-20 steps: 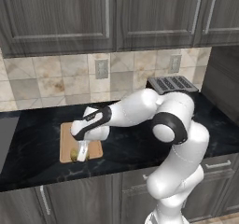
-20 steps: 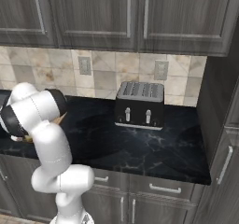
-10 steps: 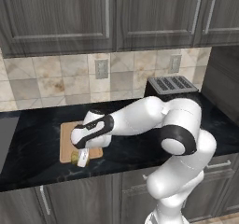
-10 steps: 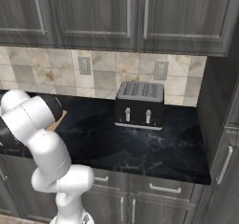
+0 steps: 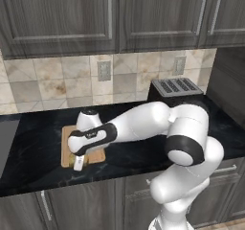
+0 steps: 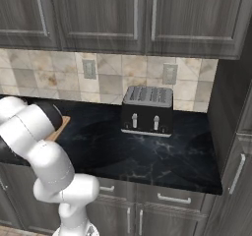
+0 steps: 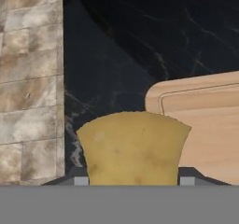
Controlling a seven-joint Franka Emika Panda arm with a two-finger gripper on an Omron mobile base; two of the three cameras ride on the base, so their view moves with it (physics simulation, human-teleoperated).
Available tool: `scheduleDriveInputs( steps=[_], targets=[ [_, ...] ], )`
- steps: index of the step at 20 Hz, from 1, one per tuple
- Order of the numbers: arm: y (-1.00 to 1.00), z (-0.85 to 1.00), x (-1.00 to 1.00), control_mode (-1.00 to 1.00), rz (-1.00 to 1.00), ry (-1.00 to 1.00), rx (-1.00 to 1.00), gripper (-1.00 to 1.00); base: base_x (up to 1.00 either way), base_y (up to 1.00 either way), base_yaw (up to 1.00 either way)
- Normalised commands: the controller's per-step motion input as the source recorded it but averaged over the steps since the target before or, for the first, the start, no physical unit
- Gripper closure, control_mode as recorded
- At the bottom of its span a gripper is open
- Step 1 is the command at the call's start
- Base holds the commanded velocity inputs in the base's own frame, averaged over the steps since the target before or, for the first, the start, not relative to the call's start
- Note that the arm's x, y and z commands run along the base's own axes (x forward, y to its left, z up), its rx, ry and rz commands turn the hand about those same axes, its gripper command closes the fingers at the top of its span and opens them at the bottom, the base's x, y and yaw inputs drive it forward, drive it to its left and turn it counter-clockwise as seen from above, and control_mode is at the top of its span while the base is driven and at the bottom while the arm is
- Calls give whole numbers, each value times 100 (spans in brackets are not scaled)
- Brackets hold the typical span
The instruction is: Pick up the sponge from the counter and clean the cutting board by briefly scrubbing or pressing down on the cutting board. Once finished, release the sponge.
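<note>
**Spotter:** What's your claw doing?

**Me:** My gripper (image 5: 78,163) is clenched on the sponge (image 7: 134,147). In the hand view the yellow block sits at bottom centre, a dark finger tip (image 7: 80,180) at each lower corner.

**Spotter:** Any brand or writing on it?

**Me:** None I can read, on the sponge or anything else here.

**Spotter:** Where is it, and which way does it lie?

**Me:** In the left base view it is at centre left, at the near edge of the cutting board (image 5: 67,151). In the hand view it is broader than tall, its long axis across the frame, rounded top edge pointing away from me. Whether it touches the wood I cannot tell.

**Spotter:** And beyond it?

**Me:** The board's rounded corner and rim groove fill the right of the hand view, grain running across the frame. Past that, the counter (image 6: 147,156), black with pale veins. The toaster (image 6: 147,109) stands at centre of the right base view, well apart from the board.

**Spotter:** Farther back?

**Me:** A beige tiled wall (image 5: 52,83) with a wall socket (image 5: 104,71), dark grey upper cabinets (image 5: 62,18) above, and lower cabinets (image 6: 157,210) under the counter.
</note>
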Motion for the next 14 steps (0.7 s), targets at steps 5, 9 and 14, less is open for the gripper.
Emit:
scheduleDriveInputs(
  steps=[5, 9, 14],
  targets=[
    [28, -19, 1, -100, 0, -3, -5, 100, 0, 0, 0],
    [14, -19, 13, -100, 0, -12, 0, 100, 0, 0, 0],
    [10, -12, 19, -100, 0, -1, 0, 100, 0, 0, 0]
  ],
)
